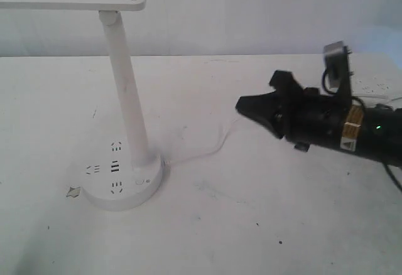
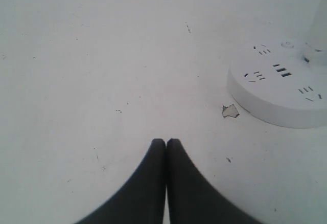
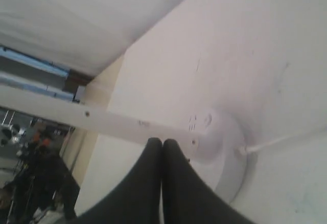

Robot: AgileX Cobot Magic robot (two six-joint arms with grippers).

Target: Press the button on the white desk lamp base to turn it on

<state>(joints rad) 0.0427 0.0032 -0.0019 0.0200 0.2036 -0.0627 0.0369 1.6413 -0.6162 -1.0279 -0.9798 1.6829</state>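
Observation:
The white desk lamp base [image 1: 122, 184] is a round flat disc with dark socket slots, standing left of centre on the table. Its tall white stem [image 1: 129, 99] rises to a flat lamp head [image 1: 69, 2]. The button [image 1: 143, 181] is a small round mark on the base's front right, also seen as the button [image 2: 287, 44] next to the stem. My right gripper [image 1: 242, 105] is shut and empty, hovering well right of the base and pointing at it. The base [image 3: 230, 155] lies beyond the right gripper [image 3: 162, 142]. My left gripper [image 2: 166, 142] is shut and empty, well apart from the base [image 2: 281, 91].
A thin white cord [image 1: 201, 152] runs from the base's right side across the table toward the right arm. A small chip in the table surface [image 2: 230, 111] lies beside the base. The white table [image 1: 251, 225] spreads all round the lamp.

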